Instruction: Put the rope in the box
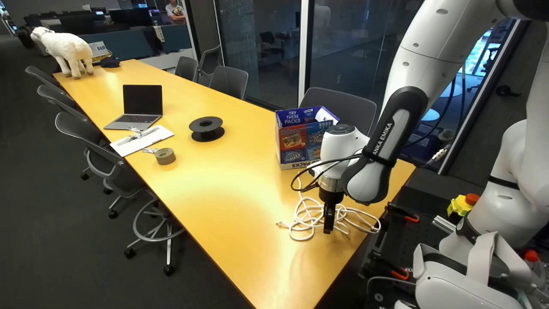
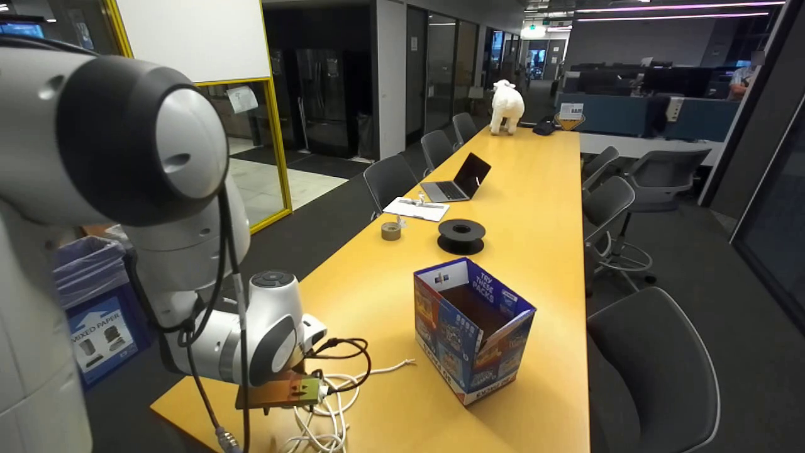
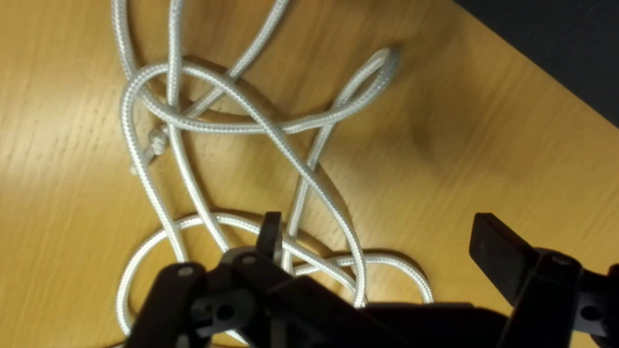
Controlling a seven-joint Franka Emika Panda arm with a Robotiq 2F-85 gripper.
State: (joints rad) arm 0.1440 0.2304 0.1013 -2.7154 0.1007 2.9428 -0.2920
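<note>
The rope is a loose tangle of thin white cord on the table. It shows in both exterior views (image 1: 301,239) (image 2: 340,415) and fills much of the wrist view (image 3: 292,152). My gripper (image 3: 379,237) is open, pointing down over the tangle. In the wrist view, strands lie at and beside the left finger and between the fingers; nothing is gripped. In an exterior view the gripper (image 1: 329,221) is low among the loops; whether it touches the table I cannot tell. The blue printed box (image 1: 296,143) stands upright with its top open, also in an exterior view (image 2: 465,352).
A black spool (image 1: 206,128), a tape roll (image 1: 165,156), a white sheet or clipboard (image 1: 143,140) and a grey laptop (image 1: 141,107) are farther along the table. Chairs (image 2: 654,365) line both sides. The table edge (image 3: 537,65) is near the gripper. A plush sheep (image 1: 66,47) stands at the far end.
</note>
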